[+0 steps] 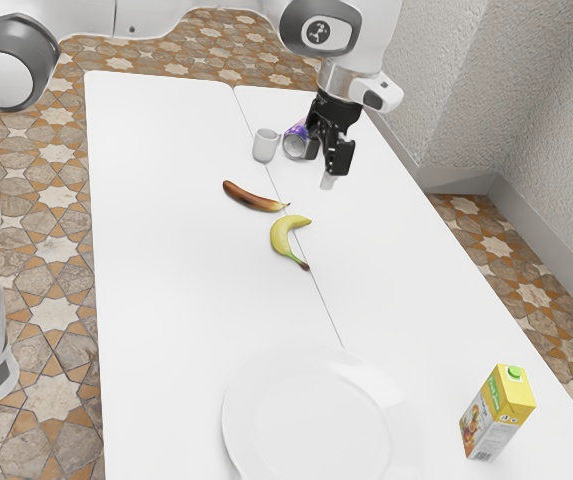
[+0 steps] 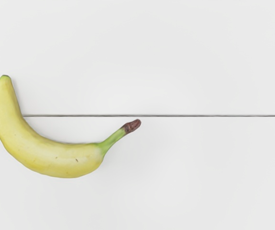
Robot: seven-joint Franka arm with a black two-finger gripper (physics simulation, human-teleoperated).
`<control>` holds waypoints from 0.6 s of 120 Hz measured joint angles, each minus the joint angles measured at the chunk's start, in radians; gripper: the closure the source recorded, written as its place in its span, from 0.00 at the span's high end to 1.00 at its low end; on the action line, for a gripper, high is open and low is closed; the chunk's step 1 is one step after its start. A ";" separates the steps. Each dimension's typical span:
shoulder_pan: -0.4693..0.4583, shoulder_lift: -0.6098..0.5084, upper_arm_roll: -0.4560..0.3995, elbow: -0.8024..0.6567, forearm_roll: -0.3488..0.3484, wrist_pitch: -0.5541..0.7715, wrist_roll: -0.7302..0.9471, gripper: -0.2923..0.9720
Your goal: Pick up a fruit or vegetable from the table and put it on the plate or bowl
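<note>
Yellow banana (image 1: 288, 236) (image 2: 46, 151) lies on the white table (image 1: 166, 300), across the seam between its two tops, near a brown banana (image 1: 251, 197) and well apart from the white plate (image 1: 311, 425). My gripper (image 1: 331, 178) hangs above the table beside a cup (image 1: 265, 145); whether the pincer is spread or pressed together, I cannot tell

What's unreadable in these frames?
1. Round white plate: near rim cut off by the exterior view's lower edge.
2. Purple-and-silver thing beside the white cup: partly hidden by the black end effector, identity unclear.
3. Yellow carton: label print too small, exterior view.
</note>
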 joint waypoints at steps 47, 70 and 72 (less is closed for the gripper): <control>-1.843 -0.470 1.791 0.364 0.458 -0.082 0.499 0.77; -1.845 -0.470 1.793 0.364 0.475 -0.091 0.652 0.77; -1.845 -0.470 1.793 0.364 0.476 -0.091 0.663 0.77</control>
